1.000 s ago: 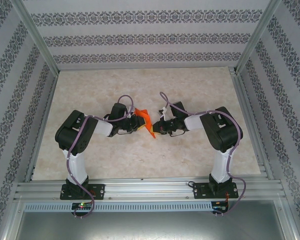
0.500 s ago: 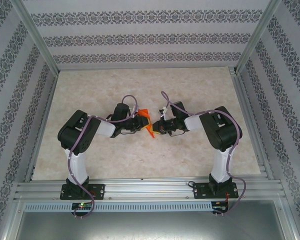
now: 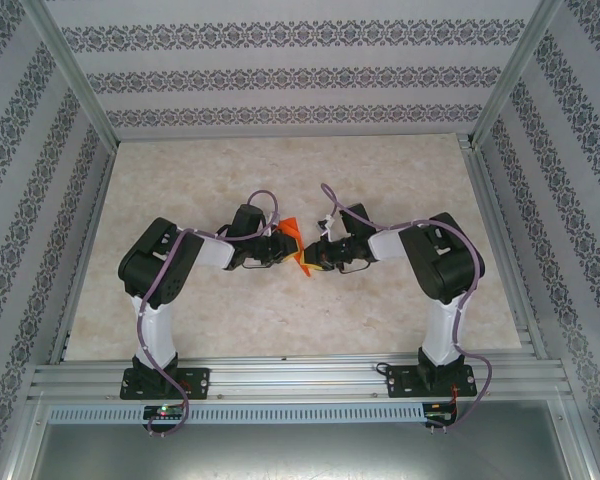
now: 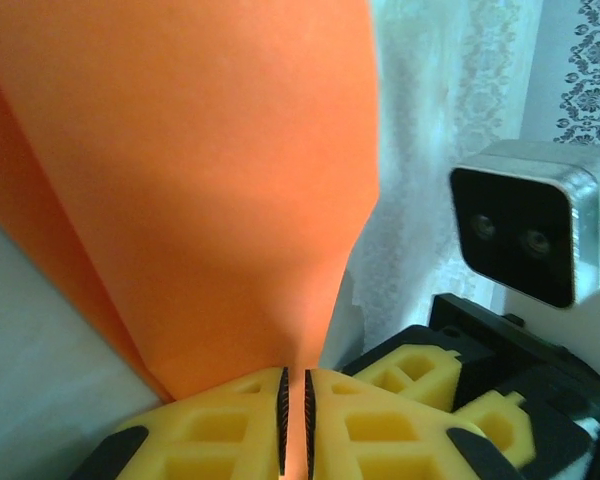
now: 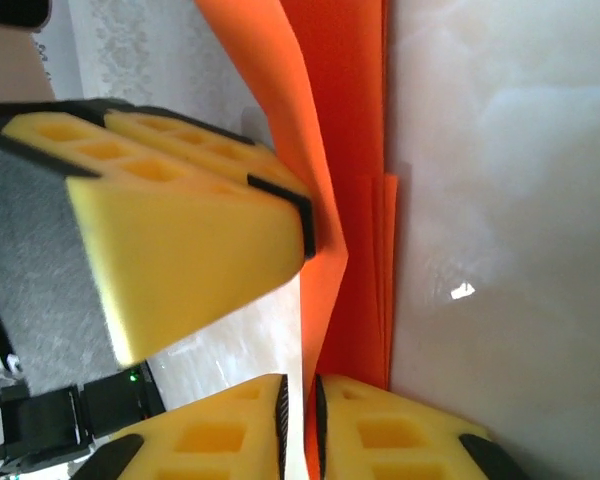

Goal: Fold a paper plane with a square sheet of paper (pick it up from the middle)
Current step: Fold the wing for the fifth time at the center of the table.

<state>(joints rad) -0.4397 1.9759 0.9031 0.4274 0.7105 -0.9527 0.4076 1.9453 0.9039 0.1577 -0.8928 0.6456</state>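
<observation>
- Orange-red thin paper sheet [image 3: 294,238], part-folded. Top view: it bridges the left gripper [image 3: 282,250] and right gripper [image 3: 311,260], which face each other tip to tip over the beige marbled tabletop [image 3: 280,330].
- Change over the last second: the left arm has crept toward the right gripper. The tips are closer and the sheet between them looks bunched shorter.
- Left wrist view: yellow foam fingers [image 4: 230,420] are almost together, with the sheet's lower end running into the slit, so they're closing on it. The sheet fans up and away ahead of the jaws. The right gripper's fingers sit just right of them.
- Right wrist view: its own jaws are narrow, with the folded edge in the slot. There's a pale sliver beside the paper, so I can't tell if they're clamped or letting go. The left gripper's finger is just ahead, against the sheet.
- My read: a regrip mid-fold, with the left taking over the hold. There's a narrow dart shape already and most folds look done. If the left's bite is shallow, the crease could slip.
</observation>
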